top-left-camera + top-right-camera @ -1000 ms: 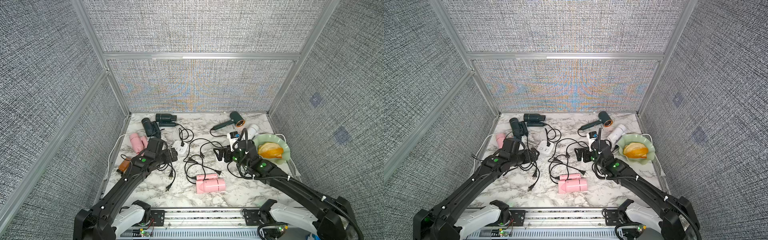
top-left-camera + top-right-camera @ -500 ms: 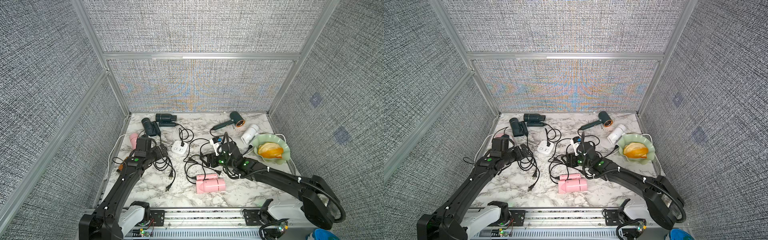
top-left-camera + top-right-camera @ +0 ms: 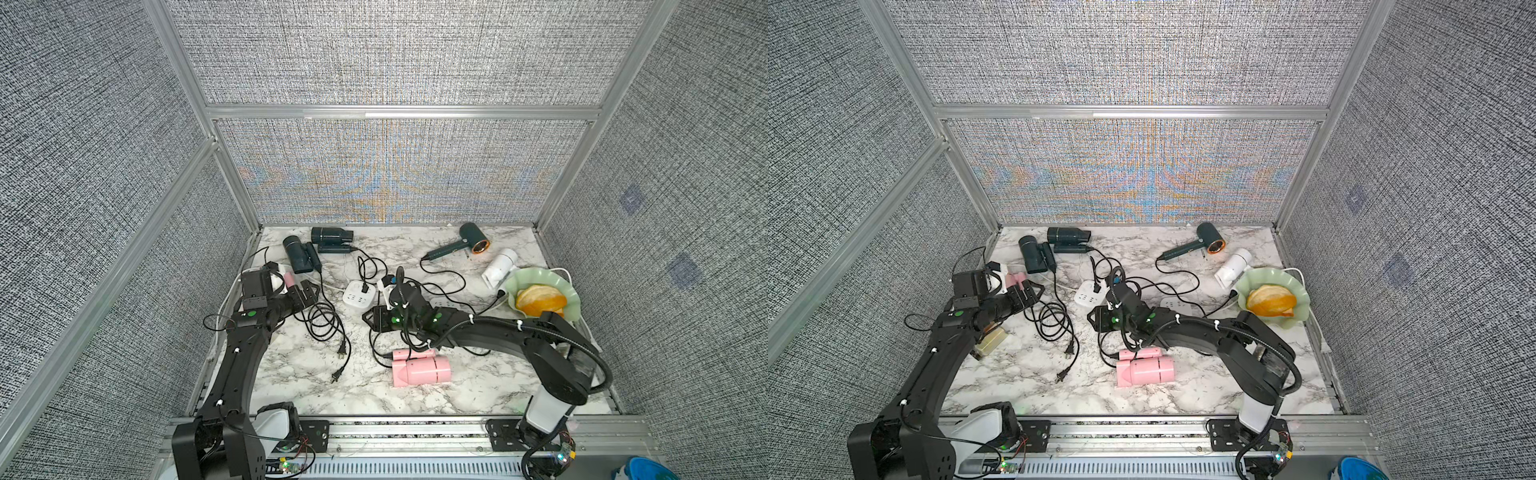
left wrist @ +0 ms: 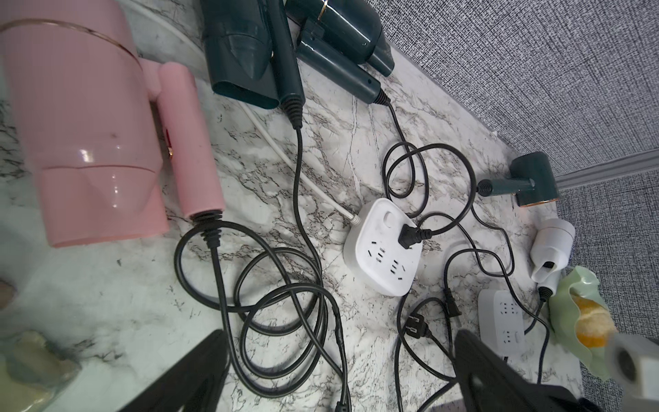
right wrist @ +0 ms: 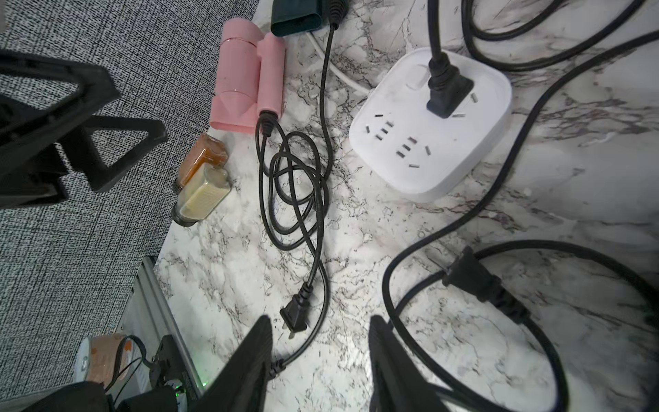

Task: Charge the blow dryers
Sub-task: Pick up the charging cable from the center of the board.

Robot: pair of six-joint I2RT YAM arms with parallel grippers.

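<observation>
Blow dryers [image 3: 422, 371] lie on the counter [image 3: 299, 386] with loose cords [image 4: 299, 160]; left jaws wide open, right jaws half open, holding nothing

Light is bright and even in both top views and comes from above; shadows on the marble table [image 3: 316, 386] are soft. The far wall [image 3: 382, 174] shows coloured moiré. The posts [image 3: 628, 62] bend near the edges. In the left wrist view the pink dryer [image 4: 82, 142] looks soft and carries small glare spots.

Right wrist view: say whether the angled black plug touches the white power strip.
Touching: the right wrist view shows the black plug seated in the white power strip.
</observation>
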